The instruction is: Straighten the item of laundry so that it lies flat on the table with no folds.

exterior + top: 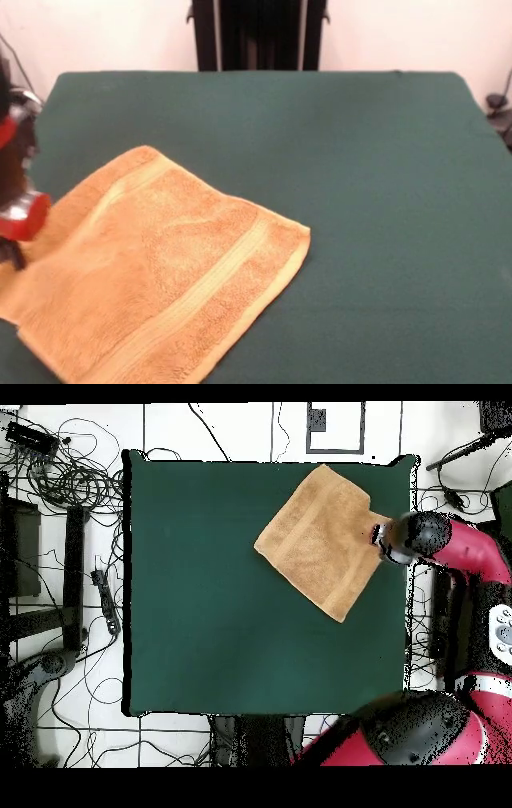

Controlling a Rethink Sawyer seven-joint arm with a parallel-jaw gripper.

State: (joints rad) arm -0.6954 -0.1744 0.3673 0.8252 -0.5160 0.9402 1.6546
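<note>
The golden-orange towel [160,272] lies spread as a diamond on the green table [368,176], at the picture's lower left, with a flat band near two opposite edges. It looks mostly flat with faint creases. In the overhead view the towel [318,539] sits near the table's [220,604] upper right corner. My gripper [14,254] hangs low at the towel's left corner in the front view. In the overhead view my gripper [383,544] is over the towel's right corner by the table edge. It grips the cloth. No tag shows.
The red arm [450,549] reaches in from the right of the overhead view, above the robot base [420,734]. The black pedestal [256,36] stands behind the table's far edge. Cables [70,474] lie on the floor left of the table.
</note>
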